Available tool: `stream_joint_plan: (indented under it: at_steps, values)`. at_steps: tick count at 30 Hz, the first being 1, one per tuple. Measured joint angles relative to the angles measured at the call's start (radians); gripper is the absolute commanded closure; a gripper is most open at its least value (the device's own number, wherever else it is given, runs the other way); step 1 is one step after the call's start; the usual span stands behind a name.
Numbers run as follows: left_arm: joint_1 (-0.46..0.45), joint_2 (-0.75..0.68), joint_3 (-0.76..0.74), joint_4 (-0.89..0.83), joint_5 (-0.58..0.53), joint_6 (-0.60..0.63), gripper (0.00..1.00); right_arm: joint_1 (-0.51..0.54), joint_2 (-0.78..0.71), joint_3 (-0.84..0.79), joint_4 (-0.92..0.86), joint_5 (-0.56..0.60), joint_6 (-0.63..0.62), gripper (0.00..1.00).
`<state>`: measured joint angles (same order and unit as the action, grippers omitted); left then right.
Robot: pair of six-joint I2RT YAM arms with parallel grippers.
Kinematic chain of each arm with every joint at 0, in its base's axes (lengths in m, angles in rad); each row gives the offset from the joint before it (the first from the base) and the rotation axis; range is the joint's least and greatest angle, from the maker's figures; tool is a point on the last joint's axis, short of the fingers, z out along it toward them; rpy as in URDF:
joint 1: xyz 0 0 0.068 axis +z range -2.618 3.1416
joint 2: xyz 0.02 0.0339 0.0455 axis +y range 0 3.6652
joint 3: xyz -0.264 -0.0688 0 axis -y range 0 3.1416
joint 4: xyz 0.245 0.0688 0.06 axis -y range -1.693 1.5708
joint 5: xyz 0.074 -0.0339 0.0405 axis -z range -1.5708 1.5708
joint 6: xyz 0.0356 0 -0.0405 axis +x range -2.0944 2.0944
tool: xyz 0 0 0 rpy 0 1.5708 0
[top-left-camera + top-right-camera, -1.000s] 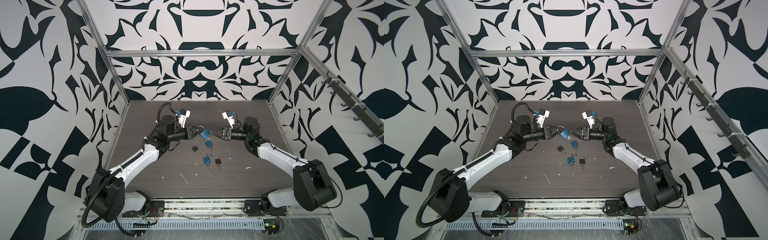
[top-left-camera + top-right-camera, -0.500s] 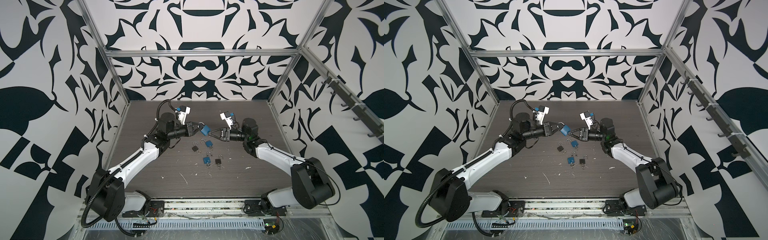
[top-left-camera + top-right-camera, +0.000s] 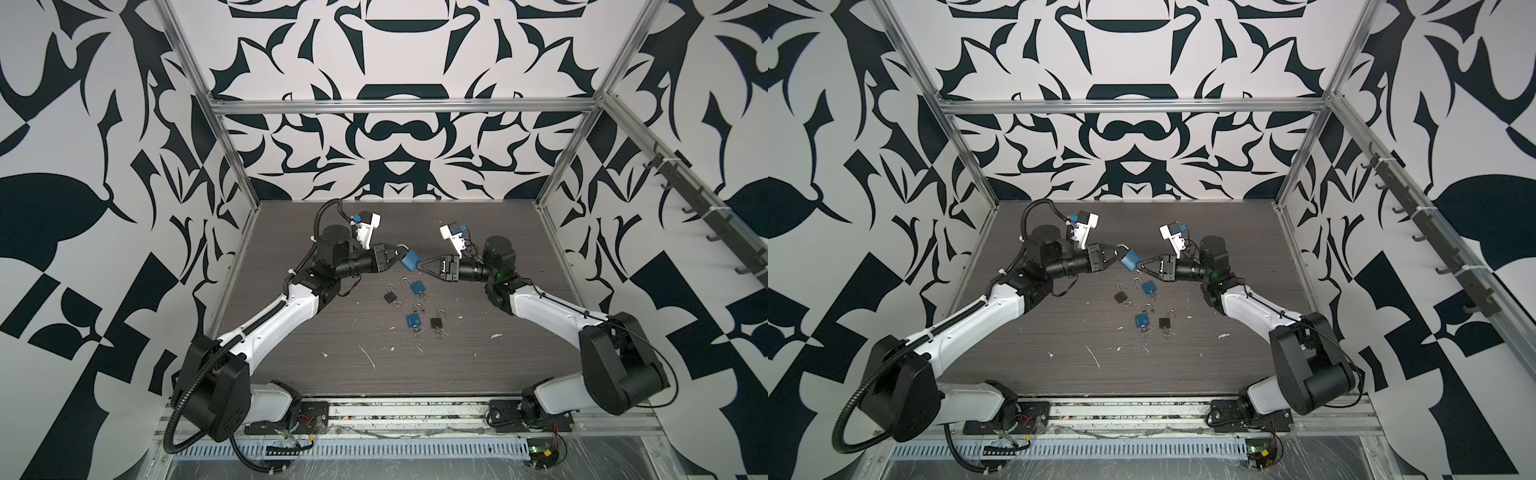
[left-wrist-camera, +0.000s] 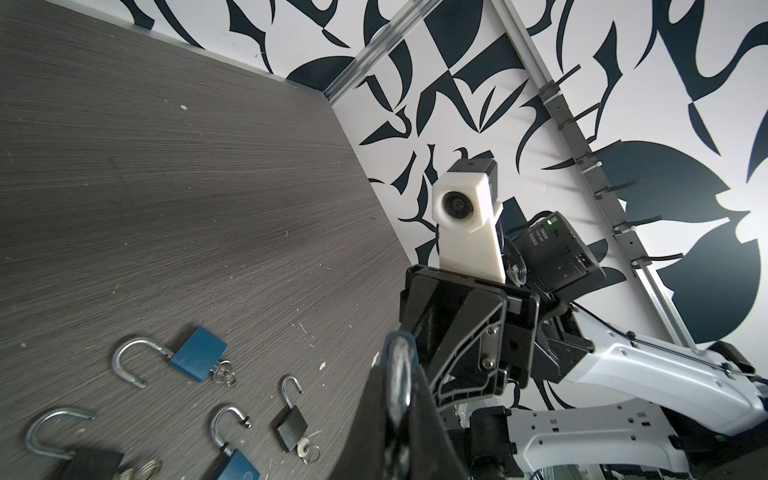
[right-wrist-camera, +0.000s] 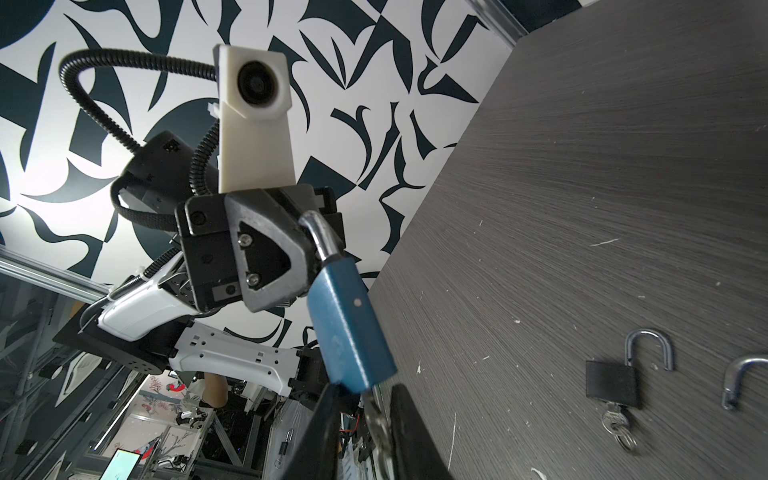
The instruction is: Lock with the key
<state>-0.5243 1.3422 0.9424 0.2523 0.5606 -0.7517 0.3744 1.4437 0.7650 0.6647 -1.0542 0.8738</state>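
Two grippers are meeting at frame centre in both top views: the left gripper is clamping the shackle of the blue padlock above the table. The right gripper is straddling the key beneath it; whether it is gripping cannot be told.

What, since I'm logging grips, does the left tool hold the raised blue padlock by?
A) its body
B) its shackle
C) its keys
B: in the right wrist view the left tool clamps the silver shackle, while the body of the blue padlock sticks out beyond it.
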Motion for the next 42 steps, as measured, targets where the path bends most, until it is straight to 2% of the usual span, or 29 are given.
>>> stream_joint_plan:
  at_steps: [8,14,26,30,35,42]
  values:
    - [0.001,0.005,0.018,0.013,-0.024,0.000,1.00,0.001,0.016,-0.002,0.036,-0.012,0.024,0.74]
    - [0.001,0.007,0.021,0.014,-0.032,0.005,1.00,0.000,0.027,-0.004,0.051,-0.024,0.040,1.00]
    - [0.048,0.009,0.021,0.008,0.020,-0.011,1.00,0.006,0.029,-0.008,0.076,-0.011,0.043,1.00]
    - [0.097,-0.004,0.021,0.005,0.041,-0.018,1.00,0.009,0.029,-0.031,0.087,-0.005,0.045,1.00]
    - [0.177,-0.038,0.022,0.011,0.006,-0.019,1.00,0.006,0.029,-0.065,0.079,-0.007,0.045,1.00]
    - [0.174,-0.048,0.023,0.013,0.024,-0.018,1.00,-0.017,0.020,-0.067,0.029,0.017,0.033,1.00]
